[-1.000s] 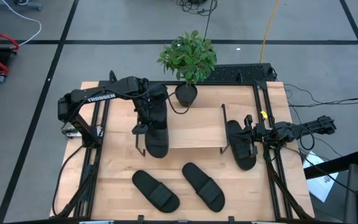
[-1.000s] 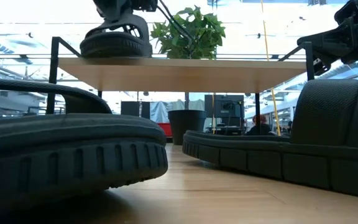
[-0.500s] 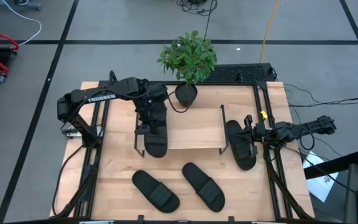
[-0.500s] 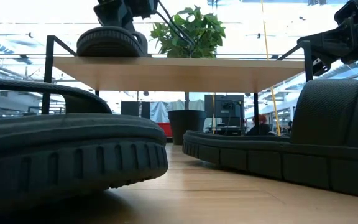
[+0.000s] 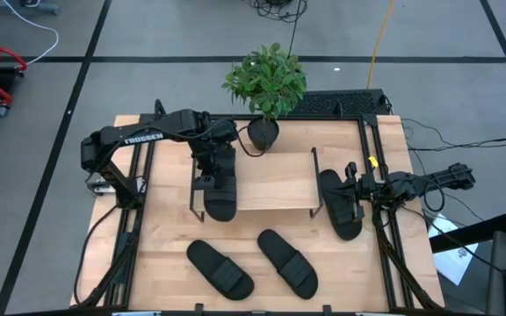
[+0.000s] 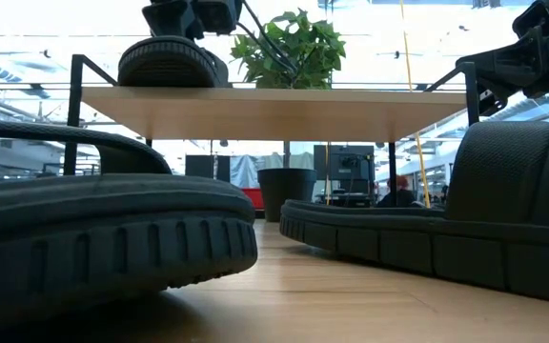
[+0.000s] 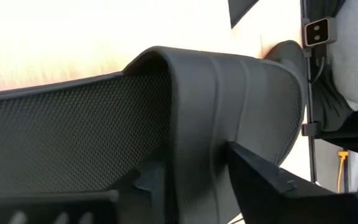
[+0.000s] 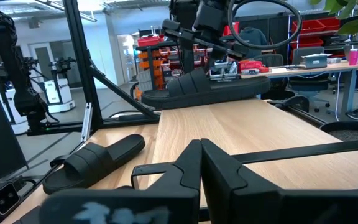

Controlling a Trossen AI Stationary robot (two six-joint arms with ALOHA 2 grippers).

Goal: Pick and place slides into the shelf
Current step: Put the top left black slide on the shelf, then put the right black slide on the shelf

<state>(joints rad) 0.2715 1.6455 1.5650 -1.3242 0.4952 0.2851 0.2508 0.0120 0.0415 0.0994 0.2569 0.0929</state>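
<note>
Slides look light, soft and flexible; the wide ribbed strap is the likely grip point. One slide (image 5: pixel 221 195) lies on the shelf (image 5: pixel 275 182) top's left end, under the left gripper (image 5: pixel 206 172), fingers slightly apart astride its strap. Right gripper (image 5: pixel 356 188), pinched together, hovers above another slide (image 5: pixel 340 205) right of the shelf.
</note>
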